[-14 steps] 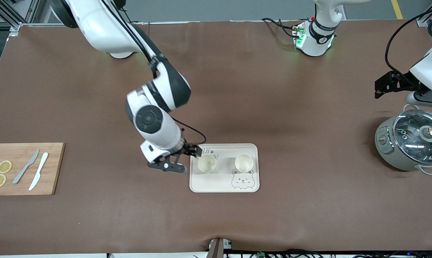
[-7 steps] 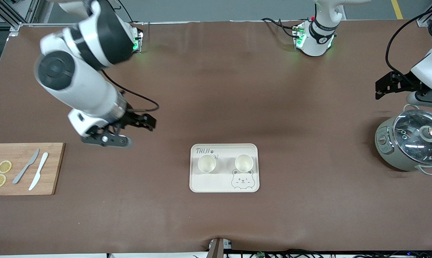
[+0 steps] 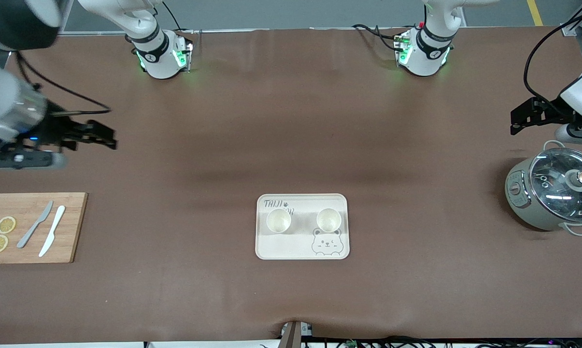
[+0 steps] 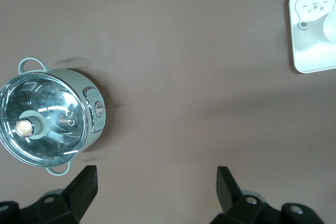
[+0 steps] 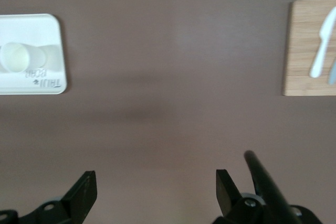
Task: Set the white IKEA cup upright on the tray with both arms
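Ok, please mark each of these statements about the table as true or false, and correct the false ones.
1. Two cups stand upright on the tray. True: one cup toward the right arm's end, the other cup toward the left arm's end.
2. The right gripper holds a cup. False: it is open and empty, over bare table near the cutting board.
3. The pot has a glass lid on it. True.
4. The left gripper is shut on the pot lid. False: it is open, in the air beside the pot.
5. Two knives lie on the tray. False: they lie on the cutting board with two lemon slices.
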Robot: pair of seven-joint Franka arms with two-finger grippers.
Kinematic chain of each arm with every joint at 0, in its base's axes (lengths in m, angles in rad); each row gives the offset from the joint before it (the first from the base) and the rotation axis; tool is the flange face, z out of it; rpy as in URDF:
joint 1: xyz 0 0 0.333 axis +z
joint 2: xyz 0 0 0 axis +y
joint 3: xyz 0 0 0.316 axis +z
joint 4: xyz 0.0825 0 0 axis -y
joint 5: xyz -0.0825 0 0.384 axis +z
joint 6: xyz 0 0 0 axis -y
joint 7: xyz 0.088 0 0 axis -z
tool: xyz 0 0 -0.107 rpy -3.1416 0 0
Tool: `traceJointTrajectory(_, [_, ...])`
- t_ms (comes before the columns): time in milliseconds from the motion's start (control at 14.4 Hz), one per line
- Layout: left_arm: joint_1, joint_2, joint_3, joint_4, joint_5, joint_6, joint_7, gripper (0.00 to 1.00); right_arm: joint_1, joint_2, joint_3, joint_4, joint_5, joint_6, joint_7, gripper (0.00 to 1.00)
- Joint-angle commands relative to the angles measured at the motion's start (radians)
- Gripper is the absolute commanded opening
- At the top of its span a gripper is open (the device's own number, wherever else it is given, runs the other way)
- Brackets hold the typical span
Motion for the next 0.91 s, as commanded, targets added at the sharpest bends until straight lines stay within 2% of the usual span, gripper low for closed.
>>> traceJointTrajectory(0, [0.002, 0.004, 0.002, 0.013, -0.001, 0.003, 0.012, 1.00, -0.099, -0.022, 0.018, -0.040, -0.017, 0.019, -0.070, 1.00])
traceJointTrajectory(209, [0.002, 0.004, 0.002, 0.013, -0.024, 0.004, 0.018, 1.00, -0.156, -0.013, 0.018, -0.043, -0.064, 0.053, -0.120, 1.00])
traceJointTrajectory(418, [0.007, 0.004, 0.002, 0.013, -0.068, 0.040, 0.028, 1.00, -0.161, -0.014, 0.018, -0.110, -0.068, 0.128, -0.120, 1.00])
traceJointTrajectory(836, [0.004, 0.001, 0.000, 0.012, -0.088, 0.041, 0.034, 1.00, -0.159, -0.011, 0.020, -0.097, -0.067, 0.127, -0.108, 1.00])
